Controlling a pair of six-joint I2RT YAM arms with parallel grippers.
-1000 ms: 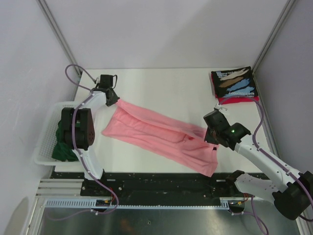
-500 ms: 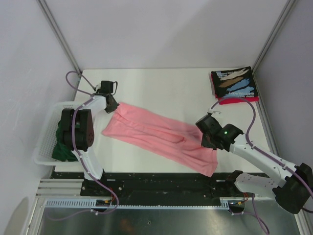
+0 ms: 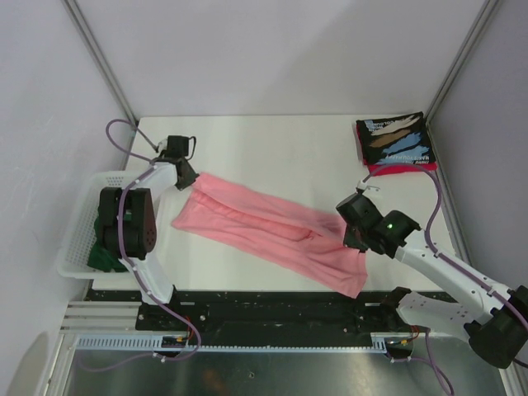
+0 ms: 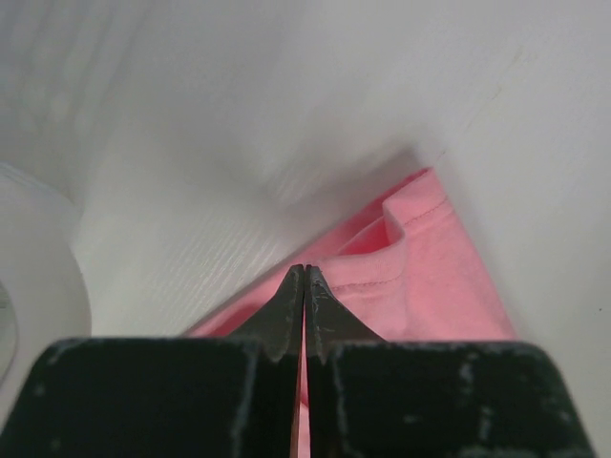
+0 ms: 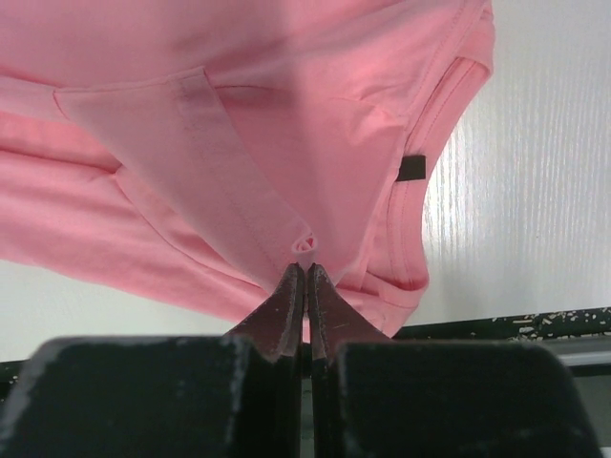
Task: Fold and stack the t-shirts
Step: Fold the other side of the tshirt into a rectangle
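Note:
A light pink t-shirt (image 3: pixel 264 224) lies stretched in a long folded band slanting across the table, from back left to front right. My left gripper (image 3: pixel 189 176) is shut on its back-left corner; in the left wrist view, pink cloth (image 4: pixel 430 272) runs under and between the closed fingertips (image 4: pixel 305 274). At the front-right end, near the collar, my right gripper (image 3: pixel 351 237) is shut on a pinched fold of the pink t-shirt (image 5: pixel 191 57). A folded black printed t-shirt (image 3: pixel 395 140) lies on a red t-shirt (image 3: pixel 406 168) at the back right. The dark green t-shirt (image 3: pixel 102 247) is in the basket.
A white slatted basket (image 3: pixel 77 224) stands off the table's left edge beside the left arm. The table's front edge with a black rail (image 3: pixel 272 309) runs just below the pink cloth's lowest corner. Grey walls enclose the back and sides.
The right gripper has shifted a little toward the front with its end of the pink t-shirt. The left gripper has edged slightly toward the front. Both stay shut.

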